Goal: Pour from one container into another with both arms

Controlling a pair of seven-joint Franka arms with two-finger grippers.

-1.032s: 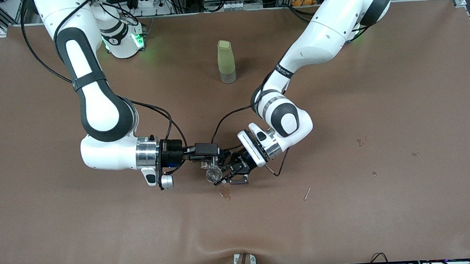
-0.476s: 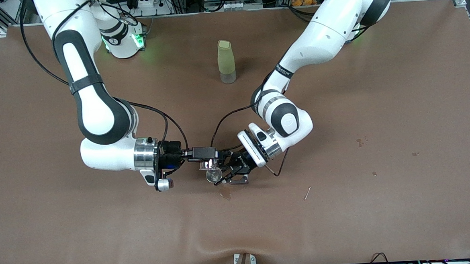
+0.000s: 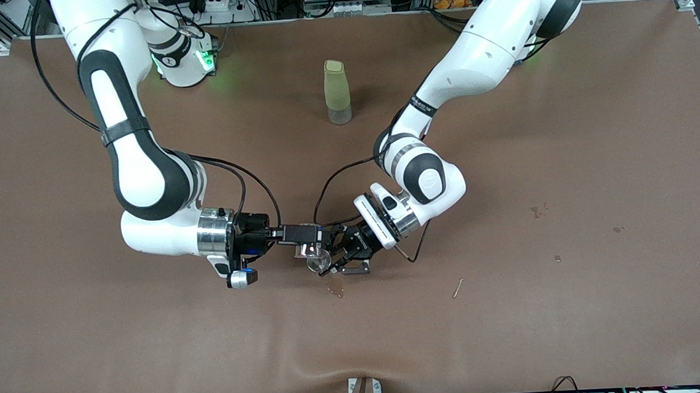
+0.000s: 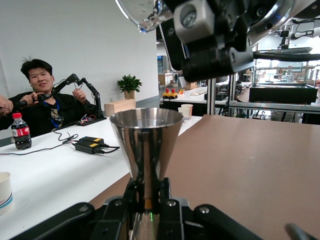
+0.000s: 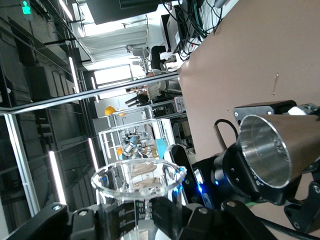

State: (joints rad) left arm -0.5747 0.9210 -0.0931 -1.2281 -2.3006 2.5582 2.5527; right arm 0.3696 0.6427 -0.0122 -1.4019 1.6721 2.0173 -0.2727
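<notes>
Right arm's wrist has rolled since earlier, tipping its beaker. Right gripper grasps that beaker over the metal cup: glass, fragile, slippery, grip low. Left gripper grasps the cup's narrow base, above the desk: stiff, light.

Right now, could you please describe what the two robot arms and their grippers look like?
The left arm and the right arm are both glossy white, rounded and jointed, with black joint bands and silver wrist rings. Black cables run along each arm to its wrist. The left gripper and the right gripper are black and angular. Green lights glow at the bases, and a blue light at the right wrist.
</notes>
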